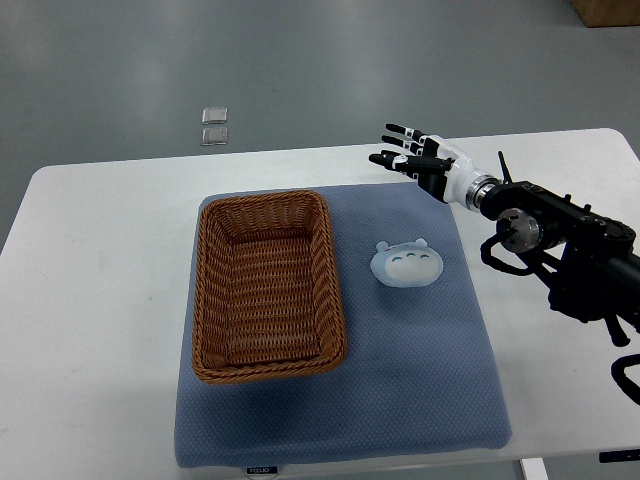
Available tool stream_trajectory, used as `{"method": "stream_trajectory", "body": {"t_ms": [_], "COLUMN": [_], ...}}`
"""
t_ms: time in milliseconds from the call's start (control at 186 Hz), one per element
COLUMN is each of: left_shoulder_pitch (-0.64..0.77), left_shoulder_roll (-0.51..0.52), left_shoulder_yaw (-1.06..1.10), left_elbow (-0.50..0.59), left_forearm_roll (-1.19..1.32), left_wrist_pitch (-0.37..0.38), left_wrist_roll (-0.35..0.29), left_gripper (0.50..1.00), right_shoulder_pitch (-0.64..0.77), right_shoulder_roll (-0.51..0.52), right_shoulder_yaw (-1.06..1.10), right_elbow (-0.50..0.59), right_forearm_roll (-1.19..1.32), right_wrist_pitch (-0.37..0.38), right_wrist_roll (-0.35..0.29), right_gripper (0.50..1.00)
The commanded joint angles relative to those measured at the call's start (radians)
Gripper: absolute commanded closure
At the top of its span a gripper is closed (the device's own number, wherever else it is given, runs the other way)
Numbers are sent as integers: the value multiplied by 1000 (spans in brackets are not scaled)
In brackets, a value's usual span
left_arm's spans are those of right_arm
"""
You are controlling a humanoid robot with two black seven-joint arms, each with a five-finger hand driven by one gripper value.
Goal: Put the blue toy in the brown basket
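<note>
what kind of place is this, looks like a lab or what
Probably a robotics lab or test room: a plain white table on a bare grey floor, with a staged blue mat, brown basket and blue toy beside the robot's right hand.

You have a white, round-cornered rectangular surface (100, 300) filling the lower frame, with a blue-grey padded fabric mat (420, 390) laid across its middle. Behind it you see a smooth grey floor (300, 60) with soft, diffuse light patches. On that floor lie two small square clear plastic pieces (214, 125), one just beside the other. A brown cardboard-coloured box corner (608, 10) shows at upper right.
</note>
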State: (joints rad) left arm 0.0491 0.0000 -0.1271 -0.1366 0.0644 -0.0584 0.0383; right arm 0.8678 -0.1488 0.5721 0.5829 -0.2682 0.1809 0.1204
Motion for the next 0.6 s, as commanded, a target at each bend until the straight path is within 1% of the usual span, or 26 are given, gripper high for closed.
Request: {"method": "stream_trajectory", "body": {"t_ms": [0, 183, 393, 447, 490, 495, 506, 517, 538, 592], "left_shoulder_pitch": [0, 0, -6, -8, -8, -8, -8, -8, -8, -8], "left_shoulder_roll": [0, 0, 0, 0, 0, 0, 0, 0, 0, 0], "left_shoulder_yaw": [1, -3, 4, 6, 7, 7, 7, 7, 7, 7], "left_elbow": [0, 0, 6, 14, 14, 15, 15, 15, 15, 14], "left_forearm_roll": [0, 0, 0, 0, -2, 0, 0, 0, 0, 0], "left_wrist_pitch": [0, -1, 0, 3, 8, 8, 8, 8, 8, 8], "left_wrist_roll": [0, 0, 0, 0, 0, 0, 0, 0, 0, 0], "left_gripper": [500, 500, 500, 500, 500, 500, 500, 500, 500, 500], "right_shoulder_pitch": [-4, -4, -1, 2, 3, 3, 3, 3, 3, 2], "right_shoulder_roll": [2, 2, 0, -2, -3, -5, -5, -8, -14, -20], "right_shoulder_yaw": [0, 2, -5, -15, -25, -26, -26, -29, -31, -34], "right_elbow": [0, 0, 9, 17, 23, 26, 26, 31, 40, 60], "right_forearm_roll": [-14, -14, -37, -94, -161, -179, -180, -216, -255, -328], "right_wrist_pitch": [-1, -15, -3, 2, 2, 2, 2, 2, 3, 3], "right_wrist_roll": [8, 8, 13, 39, 77, 90, 90, 111, 130, 156], "right_gripper": [579, 579, 583, 583, 585, 585, 585, 587, 587, 587]}}
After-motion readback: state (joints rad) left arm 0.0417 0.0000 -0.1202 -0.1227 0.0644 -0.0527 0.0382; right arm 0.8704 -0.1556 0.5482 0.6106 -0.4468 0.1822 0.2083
